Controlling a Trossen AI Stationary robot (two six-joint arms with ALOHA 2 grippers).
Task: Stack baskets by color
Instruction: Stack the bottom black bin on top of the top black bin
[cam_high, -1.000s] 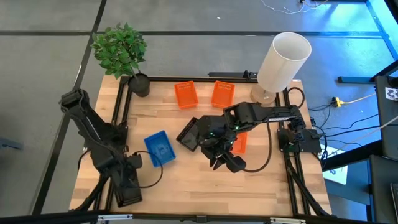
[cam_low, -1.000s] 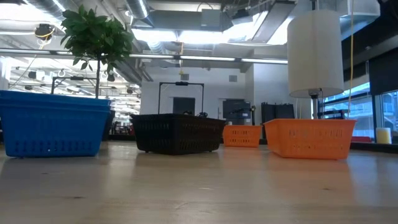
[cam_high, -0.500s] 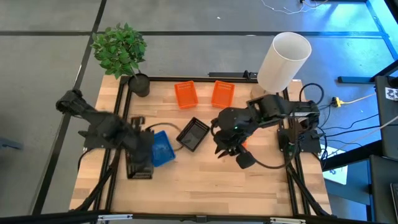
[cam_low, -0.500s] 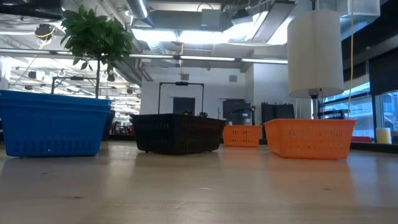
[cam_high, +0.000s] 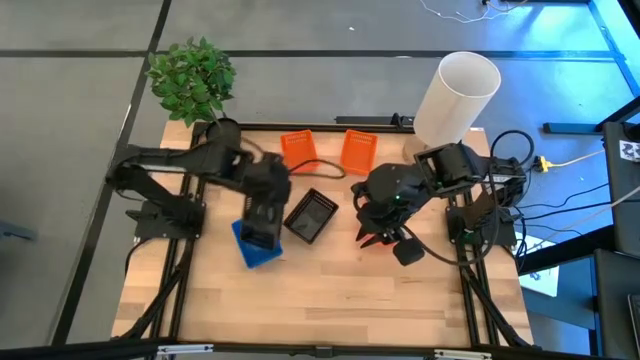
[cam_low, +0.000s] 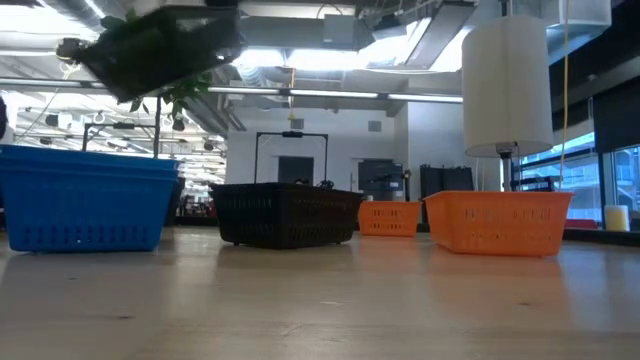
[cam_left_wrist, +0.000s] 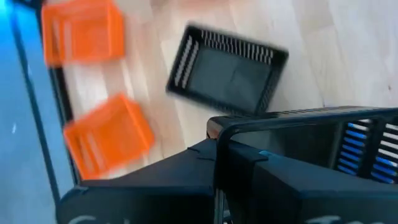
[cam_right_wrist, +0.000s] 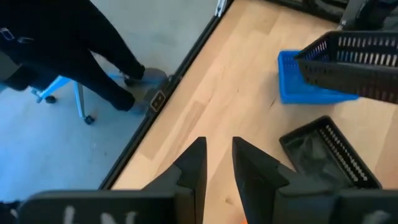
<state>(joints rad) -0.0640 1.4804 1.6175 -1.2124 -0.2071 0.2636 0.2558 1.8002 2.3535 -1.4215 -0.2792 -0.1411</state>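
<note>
Seen from above, the left gripper (cam_high: 265, 200) is at the frame's centre-left, clamped on the wall of a black basket (cam_right_wrist: 348, 59) that hangs in the air over the blue pile (cam_high: 252, 250). How many blue ones are nested there cannot be told.

A second black basket (cam_high: 312, 215) sits on the table just right of the pile, at the centre. Two orange baskets (cam_high: 298, 152) (cam_high: 358, 150) lie side by side at the upper centre, near each other but apart.

The right gripper (cam_high: 385, 235) hovers right of centre over the table, its fingers (cam_right_wrist: 193, 165) slightly apart and holding nothing.
</note>
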